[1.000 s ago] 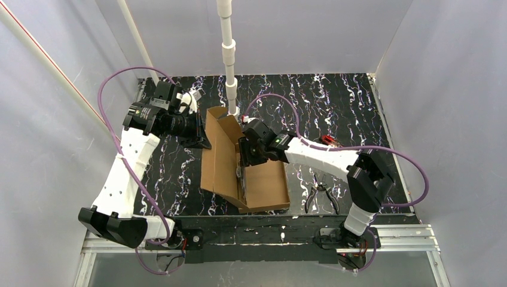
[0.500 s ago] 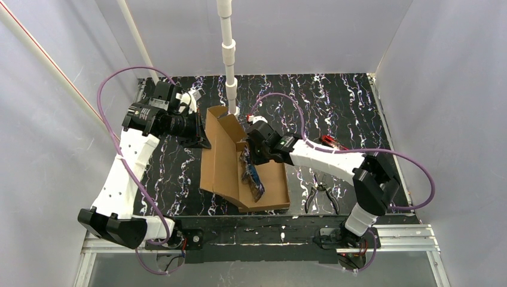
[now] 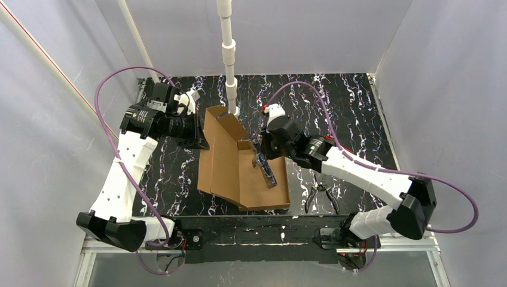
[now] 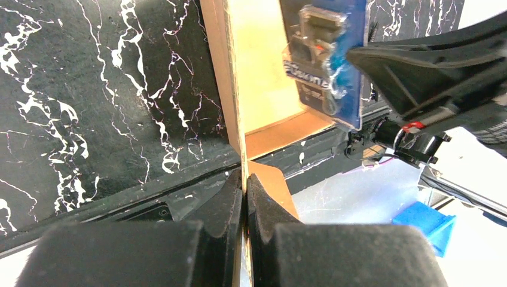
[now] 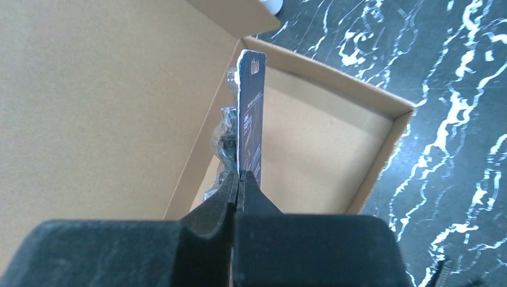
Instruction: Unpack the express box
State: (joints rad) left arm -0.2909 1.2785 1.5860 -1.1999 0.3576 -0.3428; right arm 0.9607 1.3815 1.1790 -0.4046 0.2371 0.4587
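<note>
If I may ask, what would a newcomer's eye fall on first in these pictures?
The open brown express box at the middle of the table draws the eye first, its lid flap pinched open by the left gripper. Above its tray, the right gripper is shut on a blue blister pack held on edge. A pair of pliers lies on the table to the box's right.

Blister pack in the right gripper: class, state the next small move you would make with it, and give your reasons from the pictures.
Probably swing the blister pack rightwards, past the express box wall, toward bare table. The right gripper is shut on it, it hangs over the box's inside, and the left gripper pinches the lid open.
</note>
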